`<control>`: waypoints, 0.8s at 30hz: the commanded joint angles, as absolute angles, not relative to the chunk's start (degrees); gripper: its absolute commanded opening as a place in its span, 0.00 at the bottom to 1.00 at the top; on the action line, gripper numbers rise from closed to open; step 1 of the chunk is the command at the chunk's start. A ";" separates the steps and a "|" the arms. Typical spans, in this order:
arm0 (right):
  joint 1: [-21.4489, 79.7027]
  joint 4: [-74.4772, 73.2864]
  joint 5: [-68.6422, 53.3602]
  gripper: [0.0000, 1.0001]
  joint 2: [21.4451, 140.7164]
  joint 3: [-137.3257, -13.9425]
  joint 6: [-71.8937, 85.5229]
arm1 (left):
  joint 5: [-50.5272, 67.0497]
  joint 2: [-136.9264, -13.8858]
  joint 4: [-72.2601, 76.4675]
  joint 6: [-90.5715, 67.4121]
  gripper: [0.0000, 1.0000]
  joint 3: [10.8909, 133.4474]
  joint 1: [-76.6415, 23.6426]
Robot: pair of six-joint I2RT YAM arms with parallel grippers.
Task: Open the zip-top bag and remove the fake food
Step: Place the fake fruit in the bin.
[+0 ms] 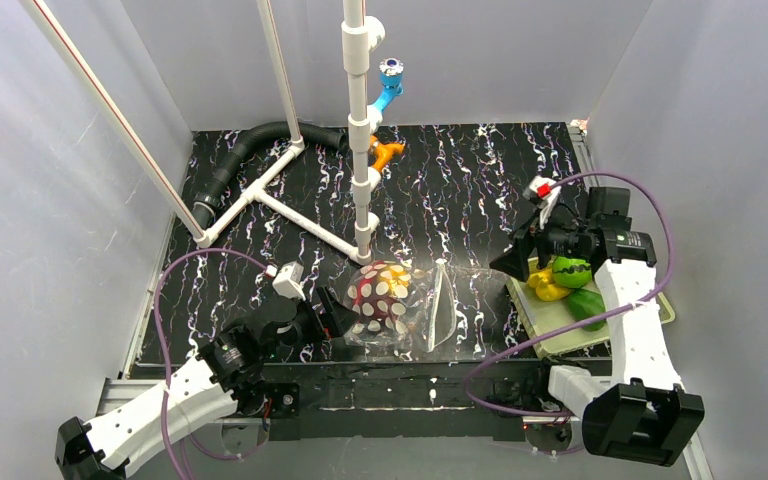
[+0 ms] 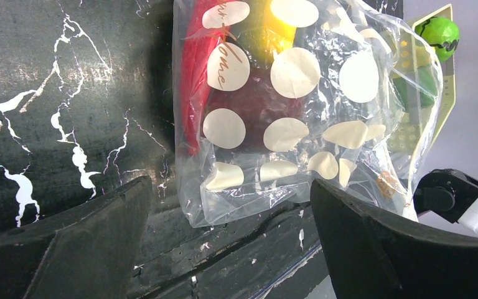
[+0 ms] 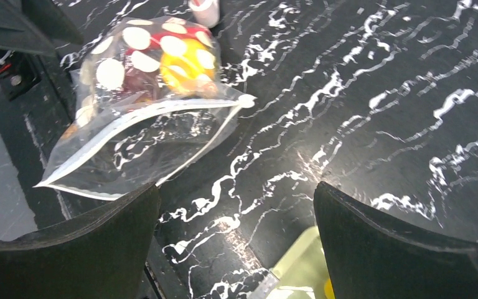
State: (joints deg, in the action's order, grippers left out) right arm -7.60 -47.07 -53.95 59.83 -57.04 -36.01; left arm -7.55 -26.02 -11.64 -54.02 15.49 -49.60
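The zip-top bag lies near the table's front edge, clear with whitish dots. Its zip mouth gapes toward the right. Inside it are fake food pieces, red and yellow. My left gripper is open just left of the bag's closed end. In the left wrist view the bag sits ahead of that gripper, untouched. My right gripper is open and empty over the basket's left edge, and in its wrist view it stands apart from the bag. More fake food, green and yellow, lies in the basket.
A pale yellow-green mesh basket sits at the right under the right arm. A white pipe frame with a tall post stands behind the bag, with a black hose and blue and orange fittings.
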 commanded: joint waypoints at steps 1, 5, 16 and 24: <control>-2.87 -47.89 -54.25 0.98 59.47 -60.33 -36.39 | -8.88 -25.38 -12.33 -53.75 0.98 15.14 -49.28; 1.30 -47.47 -53.86 0.98 59.49 -60.10 -36.28 | -8.79 -25.27 -12.26 -53.80 0.98 14.94 -49.22; 10.16 -45.32 -53.76 0.98 60.02 -57.29 -35.90 | -8.88 -25.05 -12.39 -53.90 0.98 14.95 -49.22; 11.53 -44.40 -53.73 0.98 59.92 -55.70 -36.29 | -8.79 -25.00 -11.97 -53.88 0.98 14.77 -49.23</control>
